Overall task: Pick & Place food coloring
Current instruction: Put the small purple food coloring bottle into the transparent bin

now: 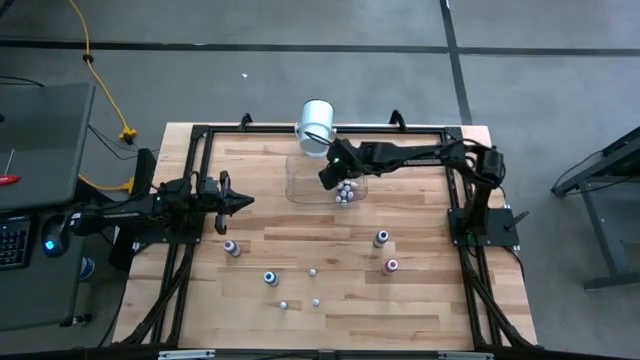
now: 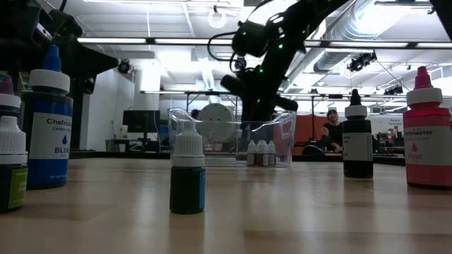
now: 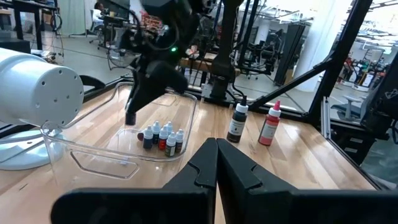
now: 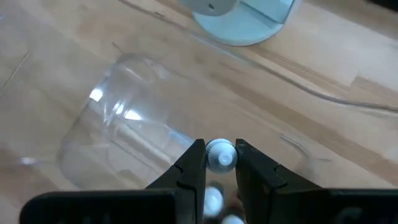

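A clear plastic tub [image 1: 312, 180] stands at the table's far middle with several tiny food coloring bottles [image 3: 161, 137] upright inside it. My right gripper [image 4: 220, 157] hangs over the tub, slanting down, shut on one small white-capped bottle [image 4: 219, 155]. More food coloring bottles stand on their bases on the table: a blue one [image 1: 270, 278], a pink one [image 1: 392, 265], a dark one [image 1: 381, 238] and some tiny ones [image 1: 312, 271]. My left gripper [image 3: 216, 148] waits shut and level at the table's left, touching nothing. My right gripper pinches the small bottle at its white cap [image 4: 219, 155] between the two fingertips [image 4: 194, 157]. The fingers come from above, slanting down from the table's right. The bottle hangs over the tub above other bottle caps [image 4: 213, 198]. Its lower end is hidden by the cap.
A big white cylinder [image 1: 316, 125] stands on the far edge just behind the tub. A black frame [image 1: 455, 200] runs along the table's sides. Bare wood [image 1: 340, 330] lies toward the near edge.
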